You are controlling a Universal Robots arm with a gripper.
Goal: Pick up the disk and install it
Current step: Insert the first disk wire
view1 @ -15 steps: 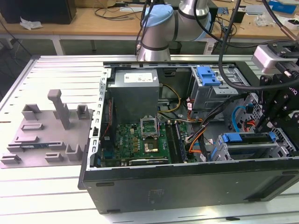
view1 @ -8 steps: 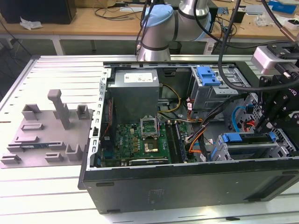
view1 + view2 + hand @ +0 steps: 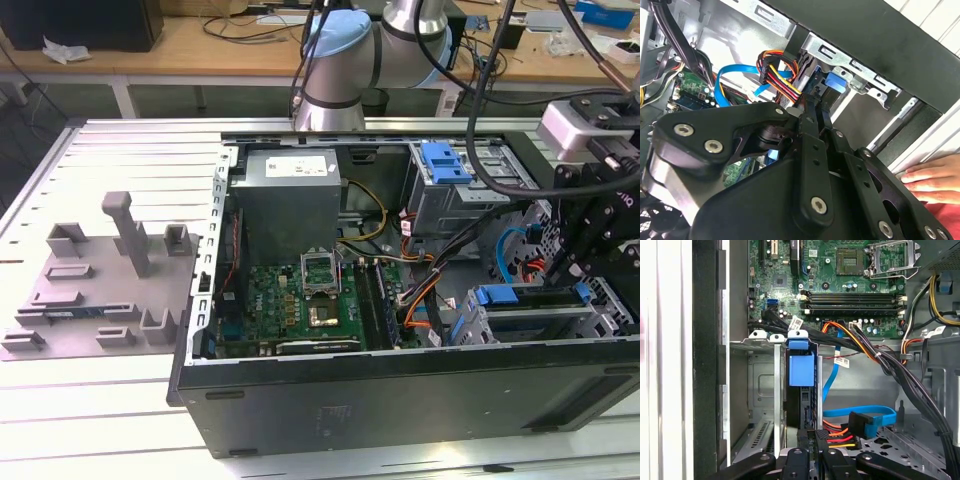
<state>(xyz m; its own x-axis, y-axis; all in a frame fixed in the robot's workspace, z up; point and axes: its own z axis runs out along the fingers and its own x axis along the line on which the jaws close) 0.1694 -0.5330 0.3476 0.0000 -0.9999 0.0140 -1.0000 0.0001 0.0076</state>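
Matte black gripper, fingers narrow, at near edge of disk. The disk is a flat slab with a dark edge and glossy blue plastic frame. It stands on edge in grey sheet-metal drive cage, at 4 o'clock from green motherboard in exterior view. Long axis in line with fingers, blue end toward motherboard.

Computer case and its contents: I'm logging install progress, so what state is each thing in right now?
computer case: lying on its side, panel off, inside exposed.
disk: standing upright in a slot of the drive cage, blue frame end showing.
drive cage: fixed in the case, holding the disk.
CPU socket: cover flipped open.
tool: at the disk's edge; whether it grips cannot be told.
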